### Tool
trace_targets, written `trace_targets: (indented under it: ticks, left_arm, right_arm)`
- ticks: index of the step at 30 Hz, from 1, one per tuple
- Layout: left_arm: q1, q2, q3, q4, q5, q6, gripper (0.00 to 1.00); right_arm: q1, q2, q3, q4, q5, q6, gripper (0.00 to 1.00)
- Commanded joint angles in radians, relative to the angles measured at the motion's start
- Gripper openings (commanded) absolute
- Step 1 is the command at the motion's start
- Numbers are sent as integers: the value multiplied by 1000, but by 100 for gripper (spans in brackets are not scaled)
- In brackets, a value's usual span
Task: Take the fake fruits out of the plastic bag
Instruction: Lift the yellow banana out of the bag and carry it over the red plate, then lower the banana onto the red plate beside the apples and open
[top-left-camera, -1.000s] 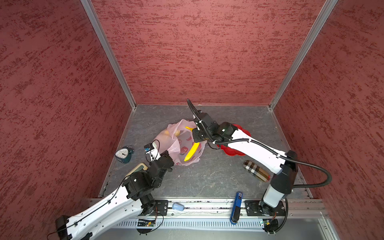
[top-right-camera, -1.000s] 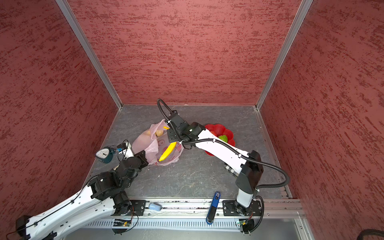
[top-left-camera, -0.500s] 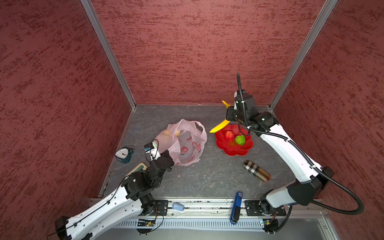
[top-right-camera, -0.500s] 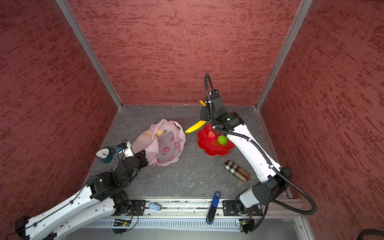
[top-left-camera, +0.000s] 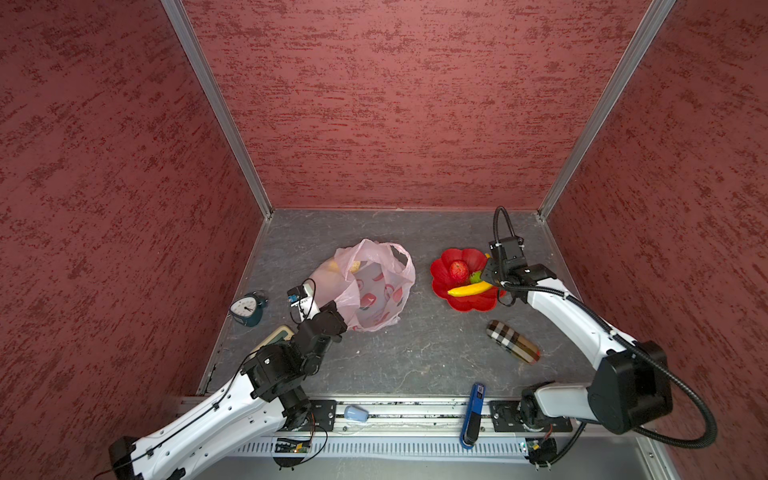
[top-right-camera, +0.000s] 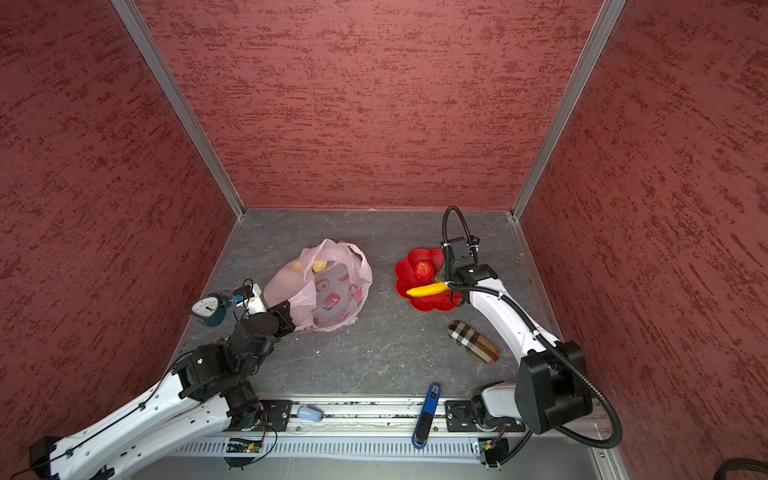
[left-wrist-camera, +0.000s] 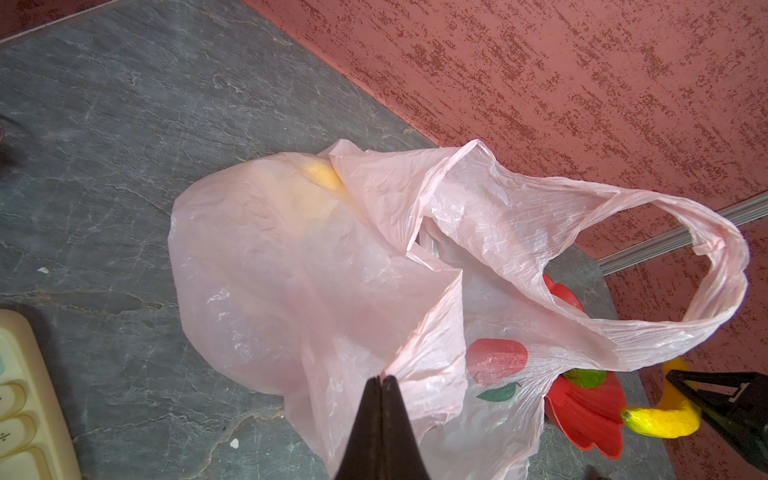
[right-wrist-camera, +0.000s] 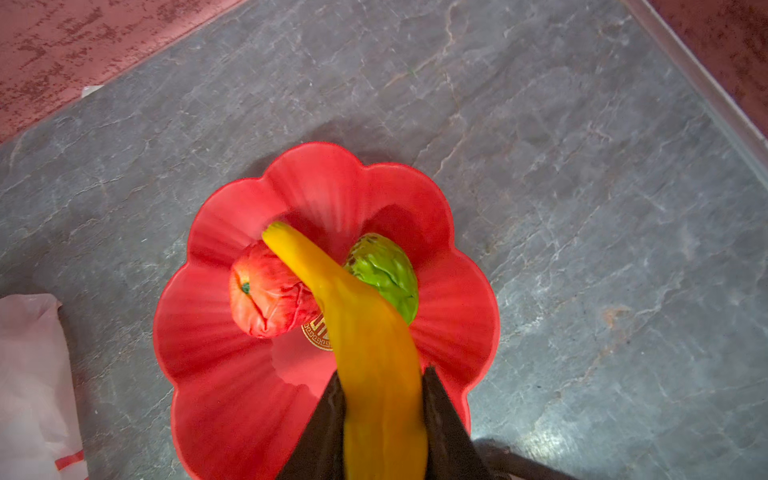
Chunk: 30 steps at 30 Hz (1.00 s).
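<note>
Right hand (right-wrist-camera: 383, 372) is clamped on the yellow banana (right-wrist-camera: 365, 324), which hangs over the red dish (right-wrist-camera: 216, 374) where the apple (right-wrist-camera: 266, 299) and green fruit (right-wrist-camera: 386, 278) sit. Left hand (left-wrist-camera: 380, 379) is pinched together on the plastic bag (left-wrist-camera: 282, 270) film. The bag slumps on the worktop (left-wrist-camera: 104, 124), a yellowish fruit (left-wrist-camera: 322, 176) inside.

In both top views a red dish (top-left-camera: 473, 304) sits right of centre on the grey floor (top-left-camera: 415, 353), with a plaid case (top-left-camera: 513, 341) below it. A clock (top-left-camera: 247, 308) and a calculator (top-left-camera: 279, 333) lie at left. A blue tool (top-left-camera: 473, 409) and a pale cap (top-left-camera: 356, 414) rest on the bottom rail (top-left-camera: 407, 419).
</note>
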Motion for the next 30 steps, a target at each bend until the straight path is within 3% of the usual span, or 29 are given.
trace_targets:
  ticks: [1,14,30]
  left_arm:
    - [7,-32,-4,-22,3,8,4]
    - [33,-93,-19,-60,13,29,5]
    - [72,-109,-37,-48,71,46,5]
  right_arm:
    - [-23,19,-20,112,2,85,23]
    - [-40,94,-60,142,63,207,25]
    - [-38,129,-137,205,41,258,26]
